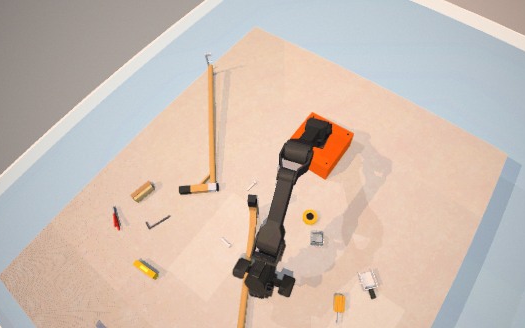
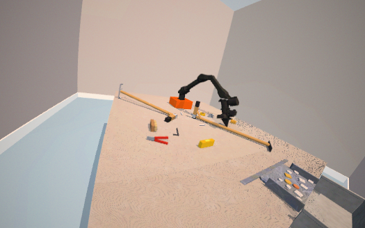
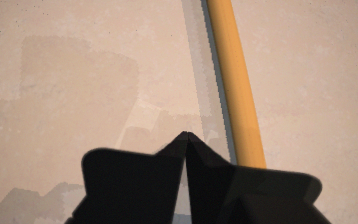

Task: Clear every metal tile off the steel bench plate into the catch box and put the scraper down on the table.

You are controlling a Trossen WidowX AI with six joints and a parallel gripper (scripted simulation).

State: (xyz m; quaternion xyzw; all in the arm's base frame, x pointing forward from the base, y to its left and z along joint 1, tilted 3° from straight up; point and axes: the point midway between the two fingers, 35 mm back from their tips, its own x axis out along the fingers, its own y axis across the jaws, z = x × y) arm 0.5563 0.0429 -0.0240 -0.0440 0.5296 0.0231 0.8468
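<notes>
The long scraper (image 1: pixel 243 306) (image 2: pixel 237 131) (image 3: pixel 240 90) lies on the table, with an orange-yellow handle, an upright black-topped grip at its near end and a dark blade (image 2: pixel 270 146) at the other. My gripper (image 2: pixel 226 124) (image 3: pixel 186 136) is shut and empty, above the table beside the handle; in the wrist view the handle runs right of the fingertips. The steel bench plate (image 2: pixel 283 195) has raised side walls and bears several tiles, among them a white tile (image 2: pixel 298 193) and an orange tile (image 2: pixel 296 186). The catch box (image 2: pixel 343 191) adjoins its far end.
Another long-handled tool (image 1: pixel 212 125) (image 2: pixel 147 103) has a hooked end. A grey strip (image 2: pixel 265 172) lies before the plate. Around are a yellow block (image 1: pixel 145 269) (image 2: pixel 206 143), red-handled pliers (image 1: pixel 116 220) (image 2: pixel 160 140), a wooden block (image 1: pixel 143 191), a tape roll (image 1: pixel 310 217) and a screwdriver (image 1: pixel 339 303).
</notes>
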